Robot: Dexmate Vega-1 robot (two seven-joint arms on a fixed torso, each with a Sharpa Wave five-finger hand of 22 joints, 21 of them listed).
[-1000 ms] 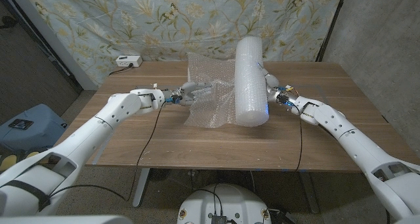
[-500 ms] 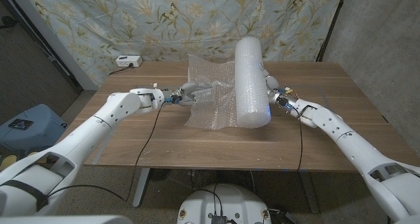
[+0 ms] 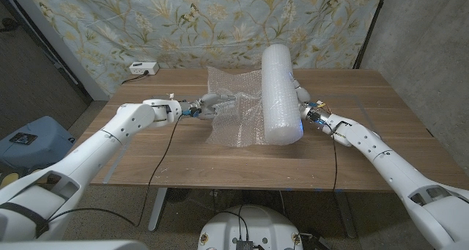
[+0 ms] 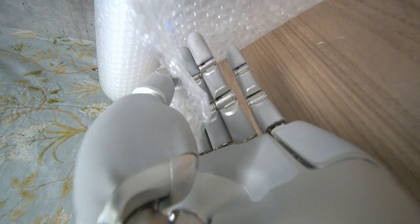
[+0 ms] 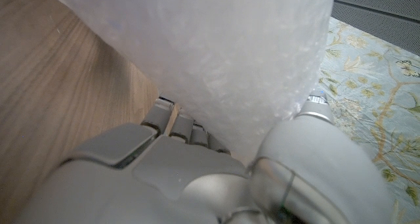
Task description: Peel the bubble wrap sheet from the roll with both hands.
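A thick white bubble wrap roll (image 3: 281, 92) lies on the wooden table (image 3: 366, 155), its length running away from me. A loose bubble wrap sheet (image 3: 236, 111) spreads from the roll toward my left. My left hand (image 3: 211, 103) pinches the sheet's free edge; the left wrist view shows the sheet (image 4: 197, 92) caught between thumb and fingers (image 4: 220, 96), with the roll (image 4: 125, 40) beyond. My right hand (image 3: 305, 103) holds the roll's right side. In the right wrist view the roll (image 5: 216, 53) sits against that hand (image 5: 197, 171), fingers tucked beneath it.
A white power strip (image 3: 143, 67) sits at the table's back left corner. Black cables (image 3: 167, 151) trail from both arms across the wood. A floral cloth (image 3: 146, 23) hangs behind the table. A blue object (image 3: 29, 141) lies on the floor at the left.
My left hand has drawn the sheet's edge slightly further left. My right hand has shifted a little nearer along the roll, which has turned slightly.
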